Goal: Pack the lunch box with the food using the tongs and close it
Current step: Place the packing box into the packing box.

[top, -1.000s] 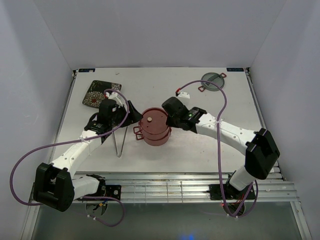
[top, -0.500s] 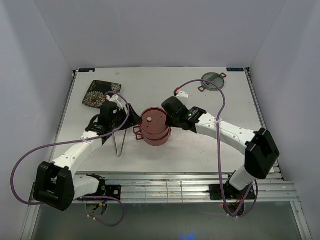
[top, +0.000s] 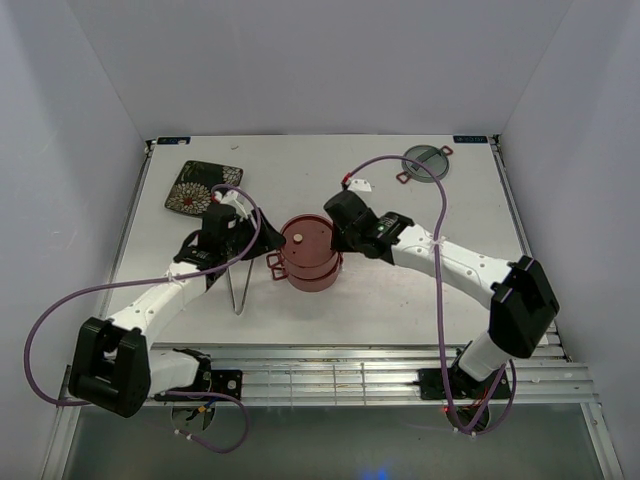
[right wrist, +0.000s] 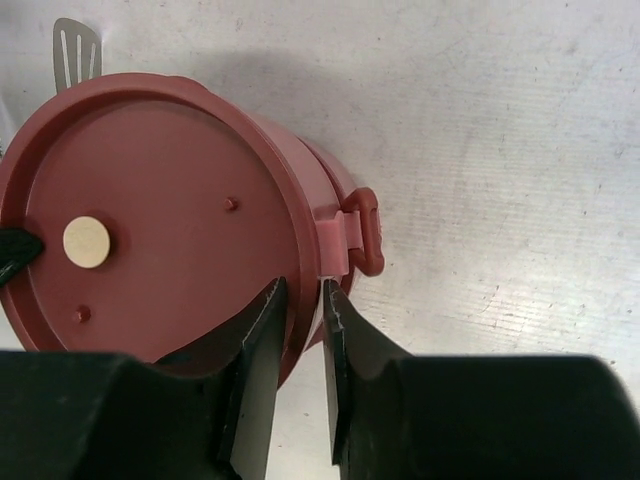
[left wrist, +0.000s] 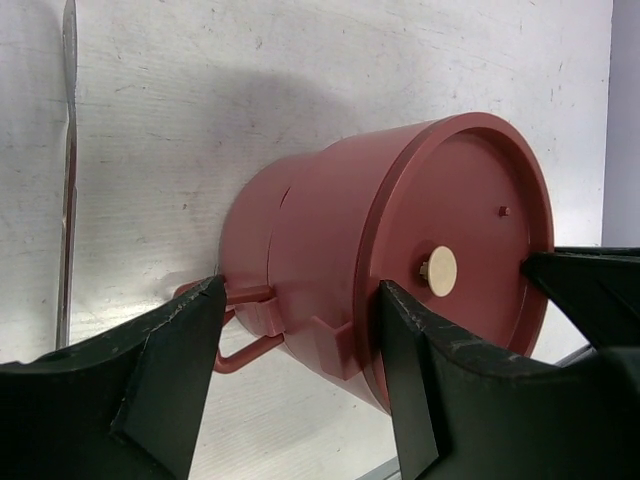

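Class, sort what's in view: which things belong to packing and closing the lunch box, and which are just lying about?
Belong to the job:
lunch box, stacked at the centre
tongs, flat on the table beside it
grey top lid, off, at the far right

Just lying about:
patterned square plate, far left

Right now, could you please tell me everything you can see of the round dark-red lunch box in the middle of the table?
The round dark-red lunch box stands upright on the white table. It has two stacked, plastic-looking tiers, loop side handles, and a flat red disc lid with a pale off-centre knob closing the top. Its contents are hidden. The right gripper straddles its right rim, jaws narrowly parted; contact is unclear. The open left gripper faces its left handle side.
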Controlling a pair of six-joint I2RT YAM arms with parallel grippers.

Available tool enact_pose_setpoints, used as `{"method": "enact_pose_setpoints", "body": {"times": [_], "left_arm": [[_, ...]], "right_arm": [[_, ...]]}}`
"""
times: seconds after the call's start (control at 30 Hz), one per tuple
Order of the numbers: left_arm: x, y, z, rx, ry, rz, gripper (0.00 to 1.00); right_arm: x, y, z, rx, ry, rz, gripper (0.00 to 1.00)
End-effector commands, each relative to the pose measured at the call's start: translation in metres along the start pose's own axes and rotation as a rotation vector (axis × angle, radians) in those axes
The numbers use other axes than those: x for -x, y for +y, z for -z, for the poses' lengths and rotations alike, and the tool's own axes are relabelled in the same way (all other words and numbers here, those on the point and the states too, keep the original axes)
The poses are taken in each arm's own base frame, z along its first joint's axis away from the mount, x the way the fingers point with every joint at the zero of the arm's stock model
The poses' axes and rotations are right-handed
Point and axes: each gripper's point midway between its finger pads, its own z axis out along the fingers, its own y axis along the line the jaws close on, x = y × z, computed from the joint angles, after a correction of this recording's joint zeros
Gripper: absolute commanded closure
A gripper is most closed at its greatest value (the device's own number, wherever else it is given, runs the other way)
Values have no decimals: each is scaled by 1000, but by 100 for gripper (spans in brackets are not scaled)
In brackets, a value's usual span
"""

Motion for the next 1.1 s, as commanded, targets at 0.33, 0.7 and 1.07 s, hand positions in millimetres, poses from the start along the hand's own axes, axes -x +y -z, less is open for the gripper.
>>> {"method": "enact_pose_setpoints", "body": {"times": [0.33, 0.7, 1.07], "left_arm": [[-12, 3, -4, -9, 34, 1, 33], [-2, -7, -3, -29, 21, 5, 32], [0, -11, -3, -37, 20, -2, 32]], "right_arm": [[34, 7, 9, 51, -70, 82, 75], [54, 9, 3, 77, -76, 108, 63], [26, 18, -18, 166, 43, 172, 64]]}}
